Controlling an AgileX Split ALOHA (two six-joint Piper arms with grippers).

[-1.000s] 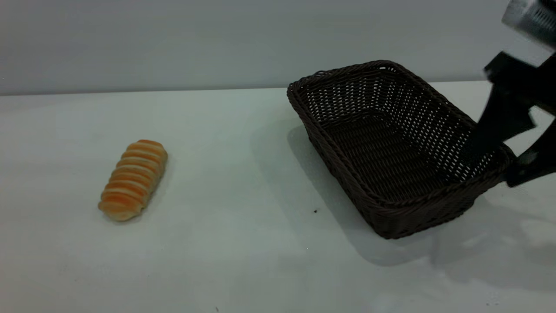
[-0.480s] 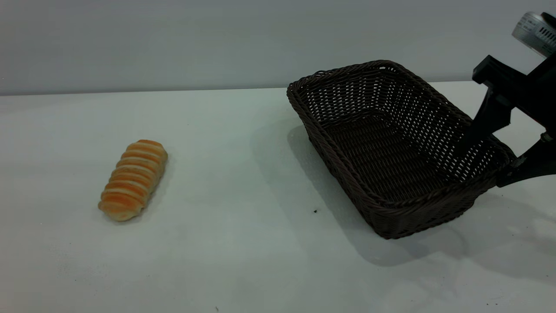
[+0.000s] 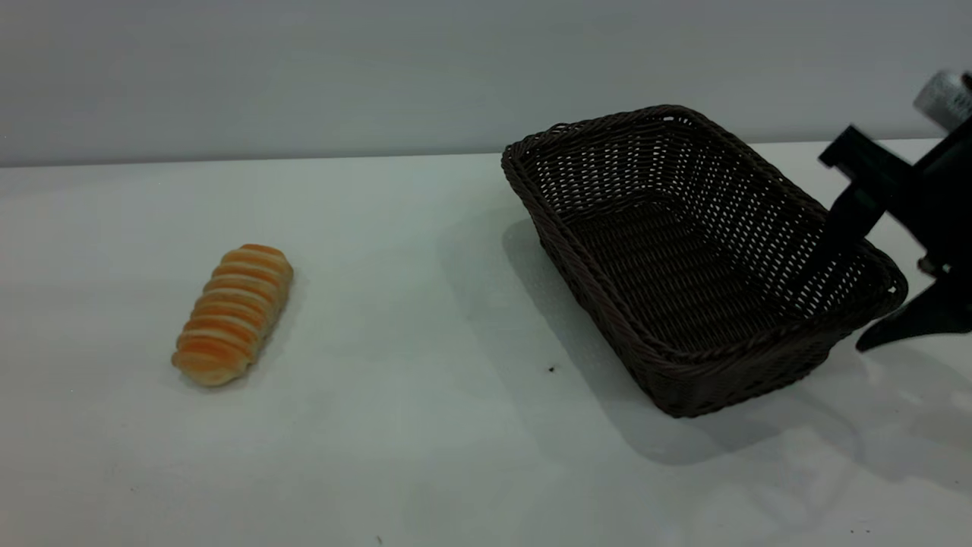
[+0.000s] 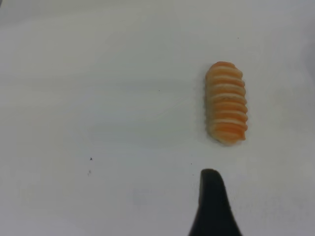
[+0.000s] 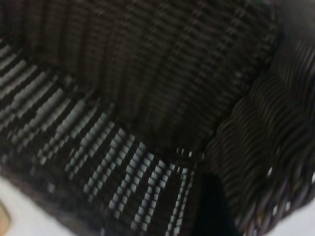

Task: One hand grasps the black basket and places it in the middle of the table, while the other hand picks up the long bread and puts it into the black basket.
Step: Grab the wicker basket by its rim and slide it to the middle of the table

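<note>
The black basket [image 3: 687,304] stands on the white table [image 3: 425,425] at the right, empty. My right gripper [image 3: 849,304] is open and straddles the basket's right short wall: one finger [image 3: 839,228] is inside, the other [image 3: 911,323] outside near the tabletop. The right wrist view is filled with the basket's weave [image 5: 147,73] and one dark finger [image 5: 211,206]. The long bread [image 3: 231,313] lies ridged side up at the left. In the left wrist view it [image 4: 226,109] lies ahead of my open, empty left gripper [image 4: 243,211], above the table; only one finger [image 4: 211,206] shows.
A grey wall runs behind the table's far edge [image 3: 250,159]. A small dark speck [image 3: 551,369] lies on the table between bread and basket. The left arm is out of the exterior view.
My right gripper has sunk lower over the basket's right wall, and its outer finger has dropped toward the table. The basket and bread have not moved.
</note>
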